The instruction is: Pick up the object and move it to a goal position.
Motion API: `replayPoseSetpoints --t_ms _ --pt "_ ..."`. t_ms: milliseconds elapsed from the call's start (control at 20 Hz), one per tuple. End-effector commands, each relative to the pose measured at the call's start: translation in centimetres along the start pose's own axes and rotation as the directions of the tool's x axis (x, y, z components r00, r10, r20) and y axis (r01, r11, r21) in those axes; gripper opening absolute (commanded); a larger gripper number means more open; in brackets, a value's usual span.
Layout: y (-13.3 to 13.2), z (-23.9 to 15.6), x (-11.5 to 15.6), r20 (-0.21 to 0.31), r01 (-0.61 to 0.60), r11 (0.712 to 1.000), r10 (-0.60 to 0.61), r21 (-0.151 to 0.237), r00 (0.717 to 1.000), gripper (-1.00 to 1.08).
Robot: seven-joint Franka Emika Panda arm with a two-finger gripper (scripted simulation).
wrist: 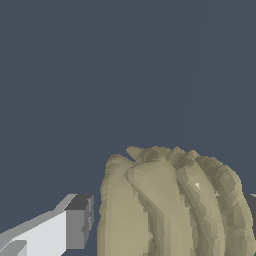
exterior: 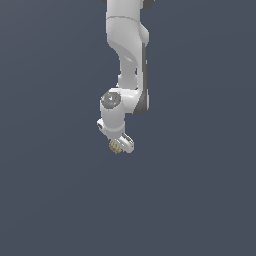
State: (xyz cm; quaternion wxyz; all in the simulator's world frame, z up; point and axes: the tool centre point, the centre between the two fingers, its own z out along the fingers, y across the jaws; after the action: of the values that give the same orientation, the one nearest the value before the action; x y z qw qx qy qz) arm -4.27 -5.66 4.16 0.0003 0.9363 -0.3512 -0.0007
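The object point(exterior: 115, 146) is a small tan-yellow lump with darker ridged stripes, sitting right under the white gripper point(exterior: 118, 145) in the exterior view. In the wrist view the object point(wrist: 170, 205) looms large and fills the space between the two fingers. One grey-tipped finger point(wrist: 75, 225) sits close against one side of it. Only a sliver of the other finger point(wrist: 252, 200) shows at the frame edge against the opposite side. The gripper point(wrist: 167, 222) is closed on the object. The object's lower part is cut off by the frame.
The white arm point(exterior: 127, 50) comes down from the top middle of the exterior view. Around it is a plain dark blue-grey surface point(exterior: 200, 200) with no other objects or edges in view.
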Motion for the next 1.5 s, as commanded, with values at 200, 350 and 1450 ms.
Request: replayPoseSetpoints --t_ms 200,350,1450 --pt "-0.1 0.2 0.1 -0.001 0.000 1.000 0.000 0.001 1.000 -1.00" --pt "-0.1 0.2 0.1 -0.001 0.000 1.000 0.000 0.001 1.000 -1.00" --pt "-1.5 -9.1 2.5 -0.002 -0.001 1.000 0.001 0.000 1.000 -1.00"
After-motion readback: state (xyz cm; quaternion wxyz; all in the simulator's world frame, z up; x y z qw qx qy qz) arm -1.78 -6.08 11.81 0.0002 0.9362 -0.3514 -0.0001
